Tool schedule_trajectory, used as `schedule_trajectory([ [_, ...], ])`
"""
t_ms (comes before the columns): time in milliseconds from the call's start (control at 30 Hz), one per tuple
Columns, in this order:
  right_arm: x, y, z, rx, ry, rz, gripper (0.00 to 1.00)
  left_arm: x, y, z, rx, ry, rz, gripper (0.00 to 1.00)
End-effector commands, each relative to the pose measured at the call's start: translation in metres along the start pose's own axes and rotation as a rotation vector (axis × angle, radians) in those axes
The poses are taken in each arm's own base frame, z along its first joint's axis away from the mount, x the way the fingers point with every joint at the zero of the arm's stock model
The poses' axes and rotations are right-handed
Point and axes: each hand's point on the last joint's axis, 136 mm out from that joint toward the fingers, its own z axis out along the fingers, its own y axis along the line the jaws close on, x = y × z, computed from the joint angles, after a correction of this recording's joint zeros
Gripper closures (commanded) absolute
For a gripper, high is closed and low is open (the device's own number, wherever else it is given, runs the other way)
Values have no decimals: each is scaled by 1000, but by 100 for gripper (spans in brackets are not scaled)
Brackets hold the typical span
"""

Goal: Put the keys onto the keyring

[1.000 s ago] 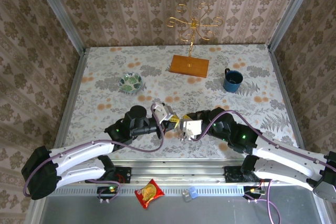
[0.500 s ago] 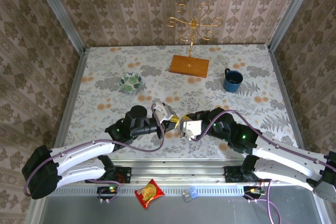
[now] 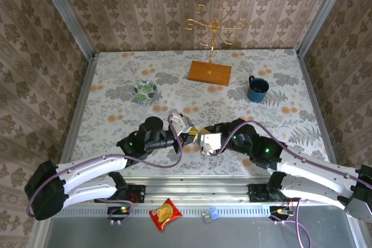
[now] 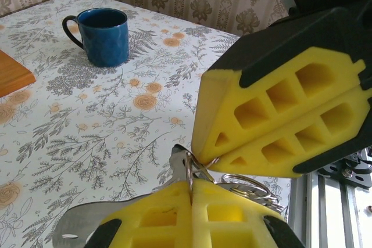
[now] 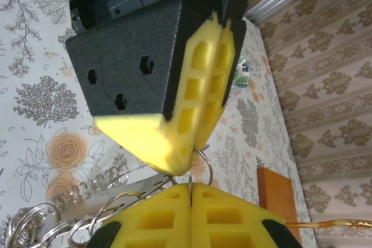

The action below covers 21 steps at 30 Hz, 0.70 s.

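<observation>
landmark: orange-brown rectangular wooden base (image 3: 209,72) of the gold wire stand (image 3: 214,26), on the floral table (image 3: 116,74).
patterned ceramic bowl (image 3: 145,90): left of the base, a little nearer the arms.
left gripper (image 3: 186,133): nearer than the base, slightly left of it; yellow foam pads (image 4: 157,219) clenched, a silver sliver nipped in their seam.
flat silver tab (image 4: 72,233): with a hole, beside the left pads; cannot tell what it is.
keyring (image 5: 200,158): thin silver wire rings, between both tips, nearer than the base; spare loops trail aside.
right gripper (image 3: 204,142): tip to tip with the left, in front of the base; pads clamped on a wire ring.
dark blue ceramic mug (image 3: 257,89): right of the base, upright, handle toward it.
</observation>
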Motion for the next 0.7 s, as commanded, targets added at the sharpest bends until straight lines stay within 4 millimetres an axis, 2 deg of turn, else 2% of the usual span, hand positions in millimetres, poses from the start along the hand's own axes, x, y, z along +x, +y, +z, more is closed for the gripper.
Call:
schedule_trajectory([
  [0,-11,-20,-2,66,-20,3,100,-22,-7,-2,33,-78,14,100],
  [433,-8,5,-6,-46,-33,54,100,-30,-5,-5,12,-127,30,100],
  [567,-9,2,-10,-35,-35,96,73,-30,-6,-4,18,-126,34,100],
  [667,-6,-4,-19,-2,-37,160,65,-29,-7,-5,25,-128,47,100],
])
